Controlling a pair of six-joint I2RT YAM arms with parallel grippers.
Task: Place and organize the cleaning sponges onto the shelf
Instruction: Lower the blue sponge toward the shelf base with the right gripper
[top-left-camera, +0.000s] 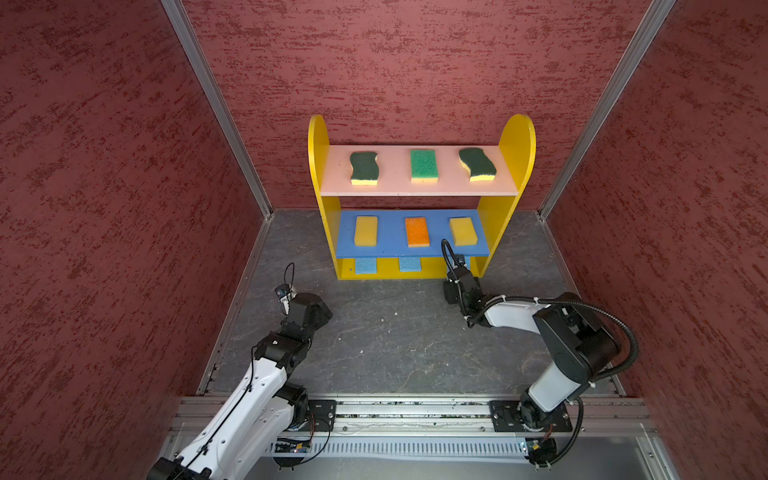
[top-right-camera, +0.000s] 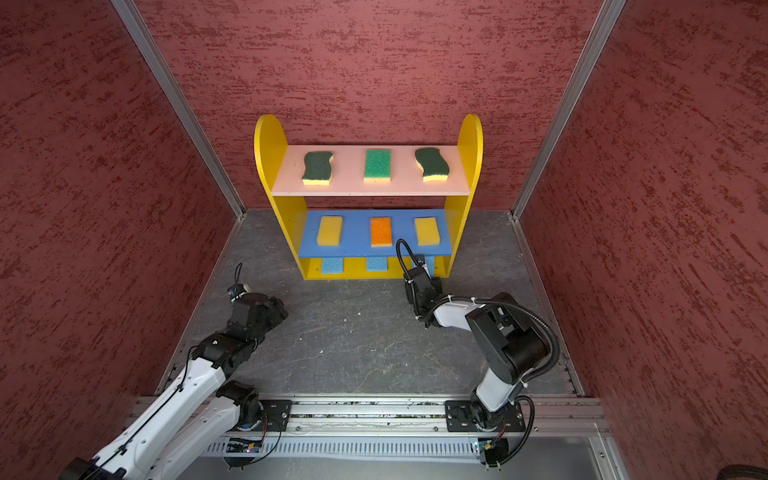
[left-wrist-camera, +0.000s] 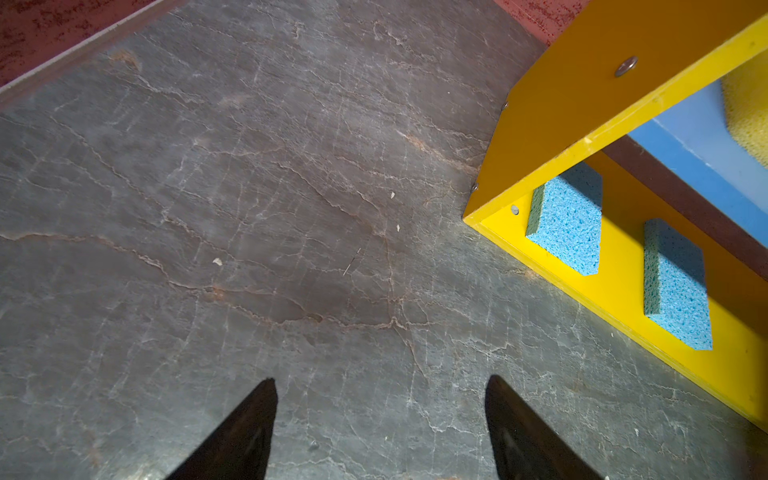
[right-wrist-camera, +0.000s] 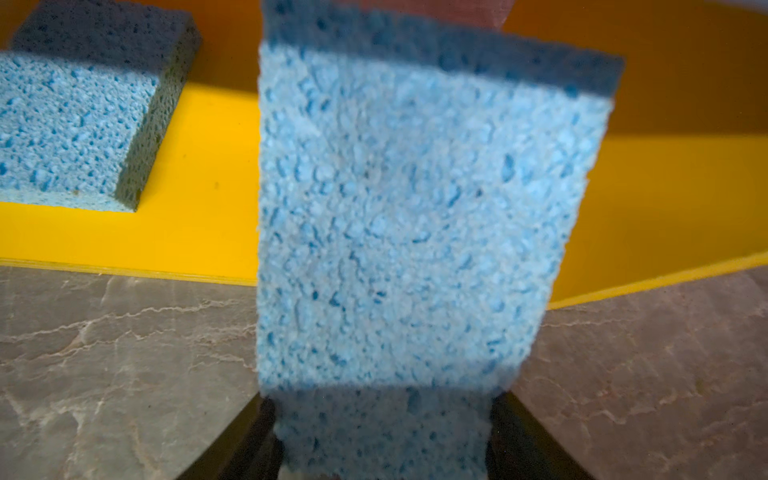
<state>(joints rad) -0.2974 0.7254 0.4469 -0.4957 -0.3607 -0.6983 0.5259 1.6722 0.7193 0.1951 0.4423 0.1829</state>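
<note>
One blue sponge (right-wrist-camera: 415, 208) to go, gripped in your right claw (right-wrist-camera: 382, 405) at the shelf's bottom board (right-wrist-camera: 208, 208). Slide in beside its neighbour (right-wrist-camera: 75, 124), release. Left claw (left-wrist-camera: 380, 382) open, empty.

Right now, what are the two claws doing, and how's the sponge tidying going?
Left gripper open, empty, over the floor. Right gripper shut on blue sponge, at bottom board of shelf. Eight other sponges already shelved. Nothing seen in the way.

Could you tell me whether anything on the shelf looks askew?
Slightly: the right-hand wavy green sponge on the pink top board and the yellow sponge below it sit turned, unlike their straight neighbours.
</note>
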